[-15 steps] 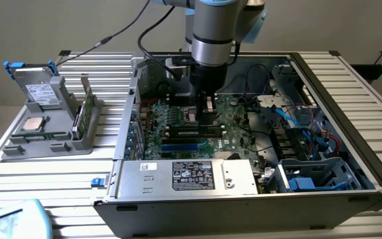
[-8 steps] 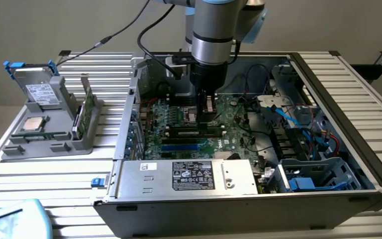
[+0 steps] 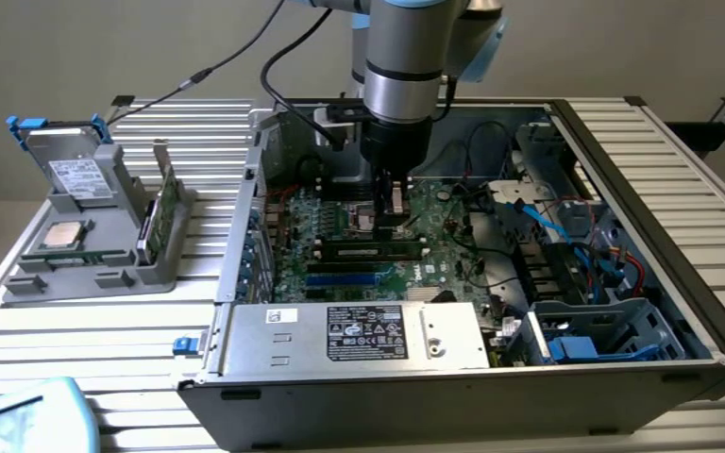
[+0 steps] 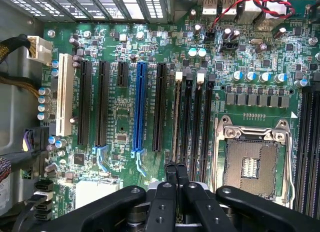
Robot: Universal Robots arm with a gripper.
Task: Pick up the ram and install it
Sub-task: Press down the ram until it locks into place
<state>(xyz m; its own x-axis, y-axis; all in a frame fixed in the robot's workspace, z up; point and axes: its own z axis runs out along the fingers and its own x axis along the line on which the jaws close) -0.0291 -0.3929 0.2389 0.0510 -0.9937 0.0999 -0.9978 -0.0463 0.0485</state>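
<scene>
Install step, I'd say: gripper fingers pressed together, not pinching the ram, which stands in a slot just near of the CPU socket; seating it needs a straight, even push w/o tilt.

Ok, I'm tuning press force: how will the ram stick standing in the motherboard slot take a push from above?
Probably stiff: the ram is a thin flat board standing on edge. Likely fragile, since it looks like a bare circuit board with no casing. Unlikely to tip, as its lower edge sits seated in the motherboard.
</scene>
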